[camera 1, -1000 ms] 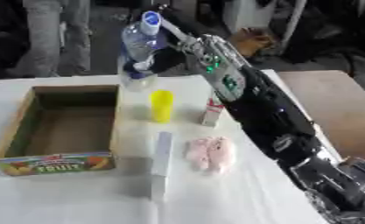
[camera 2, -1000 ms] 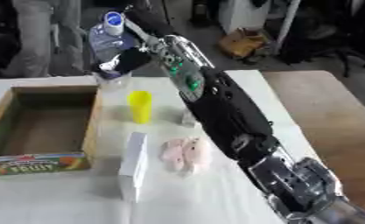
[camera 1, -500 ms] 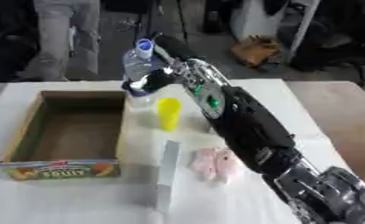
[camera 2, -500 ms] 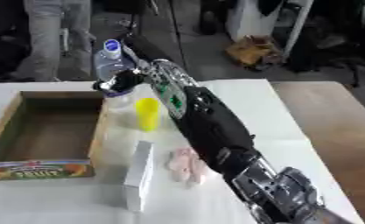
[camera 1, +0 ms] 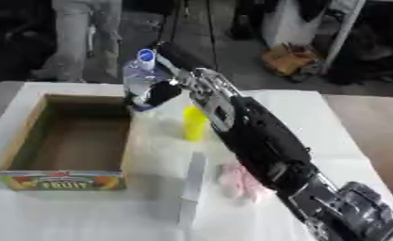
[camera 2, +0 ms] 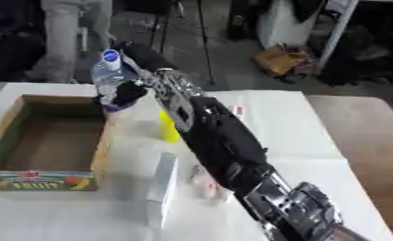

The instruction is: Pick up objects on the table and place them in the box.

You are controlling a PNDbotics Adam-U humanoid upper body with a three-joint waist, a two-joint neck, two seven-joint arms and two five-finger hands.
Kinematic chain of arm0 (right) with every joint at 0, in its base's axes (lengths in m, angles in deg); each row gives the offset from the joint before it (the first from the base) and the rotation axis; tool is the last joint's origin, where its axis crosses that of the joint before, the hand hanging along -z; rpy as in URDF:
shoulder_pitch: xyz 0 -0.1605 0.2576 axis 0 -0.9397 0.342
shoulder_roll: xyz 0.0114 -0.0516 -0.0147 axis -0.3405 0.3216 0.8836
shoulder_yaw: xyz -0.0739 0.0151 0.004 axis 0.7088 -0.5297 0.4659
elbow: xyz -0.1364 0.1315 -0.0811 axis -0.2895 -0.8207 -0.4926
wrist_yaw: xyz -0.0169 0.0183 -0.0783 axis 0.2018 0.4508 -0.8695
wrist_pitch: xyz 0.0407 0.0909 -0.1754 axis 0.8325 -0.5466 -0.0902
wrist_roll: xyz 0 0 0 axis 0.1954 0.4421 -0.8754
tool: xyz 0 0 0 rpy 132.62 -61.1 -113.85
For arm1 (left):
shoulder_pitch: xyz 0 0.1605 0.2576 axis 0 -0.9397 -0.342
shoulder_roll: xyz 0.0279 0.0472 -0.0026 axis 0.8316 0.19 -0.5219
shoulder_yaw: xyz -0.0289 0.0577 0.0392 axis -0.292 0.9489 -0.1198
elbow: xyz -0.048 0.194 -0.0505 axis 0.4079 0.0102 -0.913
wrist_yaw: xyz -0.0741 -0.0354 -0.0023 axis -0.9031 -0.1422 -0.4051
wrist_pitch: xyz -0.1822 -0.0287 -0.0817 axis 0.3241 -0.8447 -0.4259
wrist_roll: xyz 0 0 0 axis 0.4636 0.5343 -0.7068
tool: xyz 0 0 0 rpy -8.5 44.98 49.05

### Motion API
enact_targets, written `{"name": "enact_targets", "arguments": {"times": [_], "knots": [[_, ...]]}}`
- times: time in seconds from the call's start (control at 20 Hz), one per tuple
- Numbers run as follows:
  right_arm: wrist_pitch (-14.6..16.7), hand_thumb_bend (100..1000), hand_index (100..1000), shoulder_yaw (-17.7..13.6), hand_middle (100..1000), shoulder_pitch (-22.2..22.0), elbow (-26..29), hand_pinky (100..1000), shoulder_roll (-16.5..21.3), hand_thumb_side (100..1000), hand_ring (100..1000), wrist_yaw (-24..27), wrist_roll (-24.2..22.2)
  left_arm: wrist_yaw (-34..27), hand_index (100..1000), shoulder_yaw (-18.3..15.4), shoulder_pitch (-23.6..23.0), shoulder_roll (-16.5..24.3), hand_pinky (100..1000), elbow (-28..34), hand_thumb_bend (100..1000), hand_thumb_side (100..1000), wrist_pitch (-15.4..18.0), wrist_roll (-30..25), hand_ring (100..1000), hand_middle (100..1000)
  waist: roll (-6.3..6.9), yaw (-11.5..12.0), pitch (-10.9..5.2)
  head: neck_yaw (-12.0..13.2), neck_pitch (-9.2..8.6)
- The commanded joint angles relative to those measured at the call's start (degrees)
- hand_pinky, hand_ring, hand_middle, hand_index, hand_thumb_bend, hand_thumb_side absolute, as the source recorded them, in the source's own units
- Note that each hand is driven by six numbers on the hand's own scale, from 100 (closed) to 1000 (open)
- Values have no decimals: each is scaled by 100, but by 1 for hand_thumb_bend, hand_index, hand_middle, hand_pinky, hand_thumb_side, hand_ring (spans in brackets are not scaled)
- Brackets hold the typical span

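1. the cardboard box point(camera 1: 63, 174) sits open on the left of the white table point(camera 1: 347, 141), a fruit label on its near wall; nothing shows inside it.
2. the right hand point(camera 1: 156, 94) reaches in from the near right, its fingers curled round a clear water bottle point(camera 1: 139, 75) with a blue cap, held upright in the air just over the box's far right corner.
3. on the table right of the box stand a yellow cup point(camera 1: 194, 123), a long white carton point(camera 1: 192, 186) and a pink soft thing point(camera 1: 241, 179) near the arm.
4. the far right of the table lies open; the left hand is not visible.
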Motion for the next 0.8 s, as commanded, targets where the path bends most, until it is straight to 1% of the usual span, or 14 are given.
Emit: {"name": "enact_targets", "arguments": {"times": [0.05, 0.3, 0.4, 0.55, 0.8], "knots": [[4, 100, 564, -4, 583, 190, 299, 152, 108, 100, 313, 65, -19, 42, 857, -42, 84, 45, 744, 160, 472, 924, -18, 45, 836, 760, 40, 6, -100, -13, -18], [-113, 100, 556, -67, 576, 279, 484, 148, 168, 100, 308, 216, 42, 49, 857, -32, 54, 45, 745, 149, 473, 925, -32, 28, 836, 760, 11, -1, -160, -21, -27], [-34, 100, 559, 73, 592, 266, 617, 149, 143, 100, 310, 335, -37, 52, 856, -31, 53, 49, 745, 152, 473, 925, -28, 23, 836, 760, 5, -20, -167, -22, -13], [182, 100, 562, 366, 608, 167, 745, 155, 80, 100, 314, 454, -278, 57, 855, -33, 37, 43, 745, 150, 472, 928, -30, 10, 836, 759, 8, -40, -164, -32, 26], [394, 100, 563, 574, 617, 25, 856, 160, -7, 100, 319, 551, -647, 65, 855, -36, 31, 46, 745, 153, 473, 927, -28, 7, 836, 759, 12, -78, -157, -32, 73]]}}
